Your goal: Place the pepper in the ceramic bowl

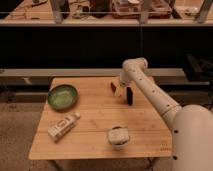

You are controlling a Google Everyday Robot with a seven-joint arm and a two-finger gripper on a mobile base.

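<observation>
While hovering spread and empty over the back of the tabletop [95,117], hand [120,90] just beside the pepper [113,87], on the side away from the ceramic bowl [62,96]. Lies flat on the wood, long axis roughly front to back; dark vegetable [129,96] close on the hand's other side. Probably calls for a slight shift toward the bowl before descending. Bowl itself well apart, across the tabletop.

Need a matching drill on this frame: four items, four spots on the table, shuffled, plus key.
Items:
1. bowl
2. bottle
3. pepper
4. tool

Spots:
A. lying on its side, front left of the table
B. over the far side, just right of the red one
C. far left, standing alone
D. lying at the far middle, beside the tool

Pairs: 1-C, 2-A, 3-D, 4-B
</observation>
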